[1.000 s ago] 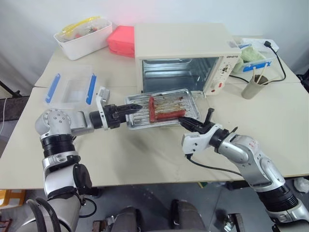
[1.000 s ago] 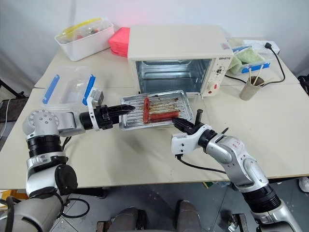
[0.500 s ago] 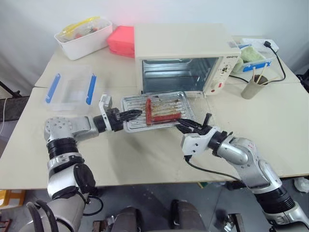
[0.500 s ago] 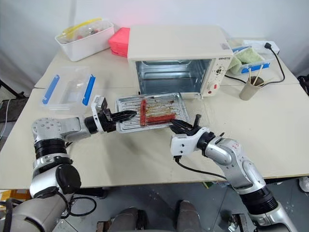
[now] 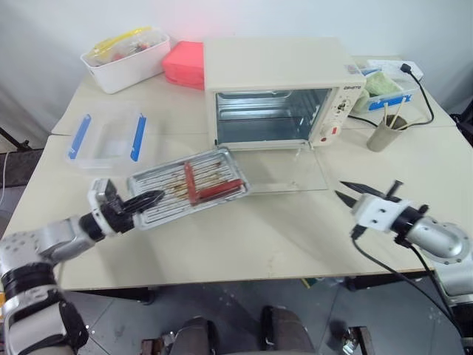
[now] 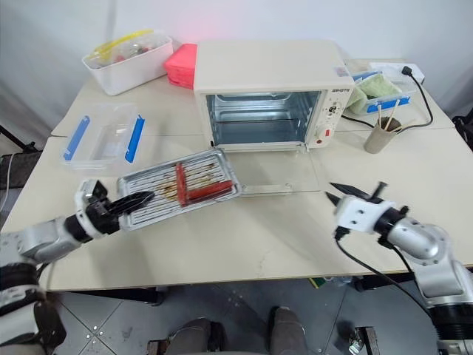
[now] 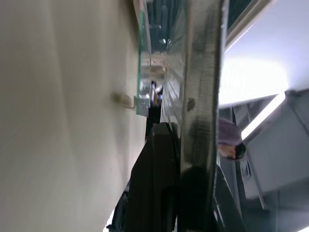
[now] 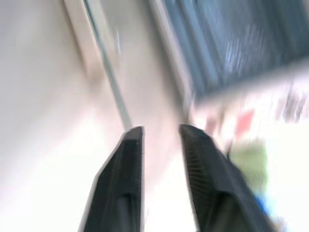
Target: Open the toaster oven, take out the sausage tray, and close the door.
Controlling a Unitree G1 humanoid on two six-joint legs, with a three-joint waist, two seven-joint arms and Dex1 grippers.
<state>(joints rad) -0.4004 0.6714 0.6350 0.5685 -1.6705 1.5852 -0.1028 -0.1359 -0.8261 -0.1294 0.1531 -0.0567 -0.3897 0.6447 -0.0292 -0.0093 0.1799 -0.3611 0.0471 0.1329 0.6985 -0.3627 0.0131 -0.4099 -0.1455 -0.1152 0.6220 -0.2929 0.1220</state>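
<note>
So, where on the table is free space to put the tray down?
Bare table lies in front of the open door, between tray and right gripper. Another free strip is right of the oven, before the cup. The back left is crowded: clear container, white bin, pink box.

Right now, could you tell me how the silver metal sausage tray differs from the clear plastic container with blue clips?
The silver ridged sausage tray carries red sausages; the clear blue-clipped plastic container looks empty. The left gripper grips the tray's edge; the container lies untouched. Both are shallow rectangles.
</note>
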